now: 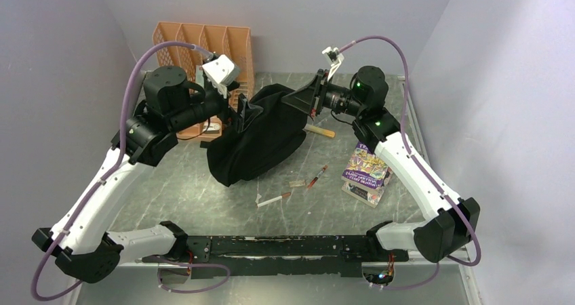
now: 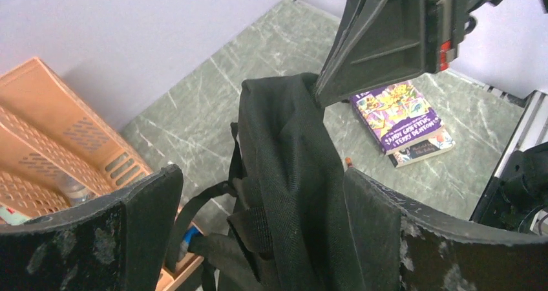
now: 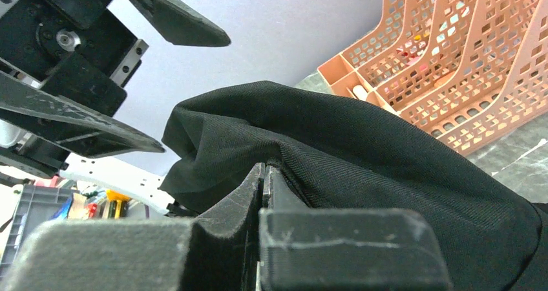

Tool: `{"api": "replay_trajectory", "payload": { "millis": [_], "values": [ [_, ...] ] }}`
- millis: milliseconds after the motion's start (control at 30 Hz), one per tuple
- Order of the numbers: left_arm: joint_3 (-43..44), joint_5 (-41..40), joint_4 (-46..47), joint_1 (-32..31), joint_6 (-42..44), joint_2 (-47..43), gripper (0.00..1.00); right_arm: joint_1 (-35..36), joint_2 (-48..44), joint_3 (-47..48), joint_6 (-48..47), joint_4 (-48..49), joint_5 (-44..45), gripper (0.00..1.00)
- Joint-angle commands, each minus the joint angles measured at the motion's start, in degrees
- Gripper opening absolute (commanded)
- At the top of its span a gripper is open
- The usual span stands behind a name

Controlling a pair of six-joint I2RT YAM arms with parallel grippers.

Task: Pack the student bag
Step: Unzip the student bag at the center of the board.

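The student bag [image 1: 261, 139] lies slumped at centre of the counter [image 1: 190, 196], top edge lifted. The right gripper [image 3: 265, 174] is clamped on a fold of its fabric. The left gripper [image 2: 262, 178] stands wide apart, straddling the bag's upper end.

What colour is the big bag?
The student bag is black all over, which shows best in the top external view.

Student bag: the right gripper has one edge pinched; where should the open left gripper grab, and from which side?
Likely the upstanding fabric ridge of the student bag, from the side opposite the right gripper: it stands between the left gripper's open fingers, a narrow fold they could close on.
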Motion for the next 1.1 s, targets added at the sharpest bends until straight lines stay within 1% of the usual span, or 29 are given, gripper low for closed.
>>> {"api": "replay_trajectory", "payload": {
  "millis": [0,67,233,300,400,467,500,700,733,767,867,967,1067],
  "values": [
    [0.24,-4.65,-2.68,-1.72,1.09,1.54,0.97,0.37,0.49,1.95,0.34,2.52,-0.15,0.00],
    [0.01,-7.38,-2.85,-3.90,1.49,2.01,0.97,0.38,0.62,1.93,0.44,2.72,-0.15,0.00],
    [-0.05,-15.36,-3.15,-11.83,2.36,4.14,0.97,0.41,1.15,2.01,0.63,2.95,-0.40,0.00],
    [-0.37,-17.40,-2.84,-13.30,2.50,4.71,0.97,0.48,1.28,2.10,0.57,2.82,-0.41,0.00],
    [-0.88,-20.90,-2.73,-13.82,2.59,5.13,0.97,0.46,1.20,2.11,0.05,2.38,-0.21,0.00],
    [-0.75,-23.96,-3.33,-13.79,2.55,5.38,0.85,0.48,1.04,2.03,-0.54,1.73,0.27,0.00],
    [-0.61,-25.13,-3.72,-13.77,2.61,5.57,0.76,0.48,0.90,1.91,-0.85,1.43,0.62,0.00],
    [-0.66,-28.61,-4.42,-13.82,2.70,5.83,0.17,0.47,-0.82,0.47,-2.61,0.23,3.09,0.00],
    [-0.90,-28.95,-4.24,-13.77,2.63,5.70,0.08,0.46,-1.35,0.14,-3.30,-0.25,3.41,0.03],
    [-1.16,-29.30,-3.94,-13.78,2.61,5.41,0.05,0.39,-2.15,-0.28,-4.23,-0.93,4.13,0.10],
    [-1.81,-29.73,-3.11,-13.78,2.98,4.53,0.05,0.38,-5.10,-2.22,-7.24,-3.29,8.83,0.36],
    [-1.71,-29.56,-3.21,-13.73,3.64,3.90,0.05,0.37,-8.11,-4.83,-9.28,-7.63,16.49,0.53],
    [-1.53,-28.85,-3.37,-13.69,4.07,3.33,0.05,0.32,-10.33,-6.88,-10.77,-11.30,23.38,0.59]
  ]
}}
